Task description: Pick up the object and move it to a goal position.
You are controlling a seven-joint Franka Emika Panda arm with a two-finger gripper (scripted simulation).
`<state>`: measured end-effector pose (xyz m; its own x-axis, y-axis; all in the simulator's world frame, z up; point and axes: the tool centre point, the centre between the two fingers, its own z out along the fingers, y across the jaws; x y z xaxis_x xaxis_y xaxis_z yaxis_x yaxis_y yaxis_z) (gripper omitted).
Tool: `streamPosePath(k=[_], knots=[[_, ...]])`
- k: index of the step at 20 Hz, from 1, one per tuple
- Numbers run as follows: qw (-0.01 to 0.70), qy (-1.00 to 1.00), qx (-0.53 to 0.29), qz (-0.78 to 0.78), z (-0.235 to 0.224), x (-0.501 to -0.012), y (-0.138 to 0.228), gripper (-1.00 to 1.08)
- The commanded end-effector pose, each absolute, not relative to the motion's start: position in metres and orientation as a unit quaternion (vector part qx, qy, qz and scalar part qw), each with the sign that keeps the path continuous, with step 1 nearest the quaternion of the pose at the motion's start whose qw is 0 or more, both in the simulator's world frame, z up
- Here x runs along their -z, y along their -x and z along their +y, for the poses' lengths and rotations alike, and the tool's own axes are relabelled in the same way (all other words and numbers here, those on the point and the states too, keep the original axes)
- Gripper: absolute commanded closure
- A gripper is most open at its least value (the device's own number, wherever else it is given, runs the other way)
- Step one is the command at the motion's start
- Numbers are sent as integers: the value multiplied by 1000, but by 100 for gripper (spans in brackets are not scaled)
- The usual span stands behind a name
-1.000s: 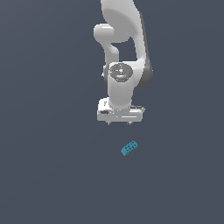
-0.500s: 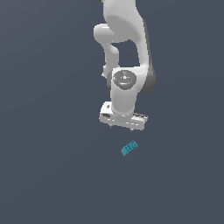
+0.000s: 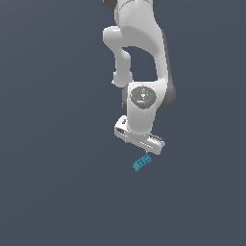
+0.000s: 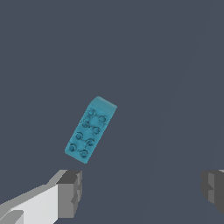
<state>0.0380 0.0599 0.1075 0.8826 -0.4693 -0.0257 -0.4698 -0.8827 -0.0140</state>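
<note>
Wrist view, teal-blue oblong block (image 4: pixel 90 130), round studs on top face

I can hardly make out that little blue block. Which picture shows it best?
The wrist view: the block looks large there, its dotted face plain, ahead of the open gripper. The exterior view shows the block only as a tiny teal speck below the gripper.
</note>
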Motion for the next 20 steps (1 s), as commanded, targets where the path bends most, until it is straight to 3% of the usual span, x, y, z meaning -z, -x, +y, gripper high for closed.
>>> streamPosePath(k=[1, 20], knots=[[9, 962, -10, 272, 64, -103, -43, -92], [1, 891, -2, 453, 91, -76, -74, -92]])
